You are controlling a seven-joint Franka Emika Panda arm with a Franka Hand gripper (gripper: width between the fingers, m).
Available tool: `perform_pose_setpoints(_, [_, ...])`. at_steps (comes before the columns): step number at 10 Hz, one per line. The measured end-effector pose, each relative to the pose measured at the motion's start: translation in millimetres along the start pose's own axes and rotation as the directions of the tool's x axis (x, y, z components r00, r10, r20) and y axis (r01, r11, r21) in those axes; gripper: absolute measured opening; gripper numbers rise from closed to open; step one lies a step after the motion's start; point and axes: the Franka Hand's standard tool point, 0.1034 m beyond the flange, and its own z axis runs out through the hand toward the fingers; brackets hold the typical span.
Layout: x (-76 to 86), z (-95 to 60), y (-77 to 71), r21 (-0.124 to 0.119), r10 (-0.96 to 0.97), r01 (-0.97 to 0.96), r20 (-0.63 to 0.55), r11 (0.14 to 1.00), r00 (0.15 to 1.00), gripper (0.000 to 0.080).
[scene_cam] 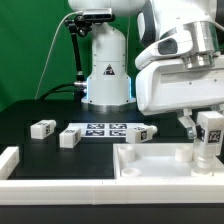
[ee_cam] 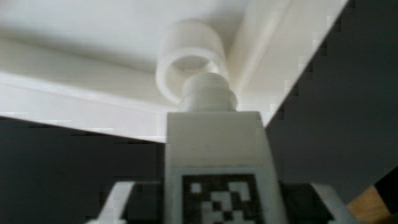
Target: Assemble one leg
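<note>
My gripper (scene_cam: 203, 121) is shut on one leg (scene_cam: 209, 137), a white blocky post with a marker tag, and holds it upright over the large white rimmed panel (scene_cam: 150, 166) at its corner on the exterior view's right. In the wrist view the held leg (ee_cam: 217, 140) fills the middle between my fingers (ee_cam: 121, 196), and its narrow tip sits at a round white socket (ee_cam: 191, 58) in the panel's corner (ee_cam: 267, 50). Whether the tip is in the socket I cannot tell. Three other legs lie on the black table: one (scene_cam: 42, 128), a second (scene_cam: 69, 137) and a third (scene_cam: 142, 135).
The marker board (scene_cam: 105, 129) lies flat between the loose legs. A white rail (scene_cam: 12, 160) runs along the table's front and the exterior view's left. The robot's white base (scene_cam: 105, 65) stands behind, before a green backdrop.
</note>
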Motion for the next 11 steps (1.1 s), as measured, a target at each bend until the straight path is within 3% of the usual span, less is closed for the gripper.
perform_pose_setpoints(7, [-11.7, 18.1, 4.0, -0.011, 0.008, -0.008, -0.034, 1.000, 0.999, 0.0287])
perform_pose_setpoints(11, [-13.3, 19.0, 0.8, -0.022, 0.002, -0.004, -0.078, 1.000, 0.997, 0.0289])
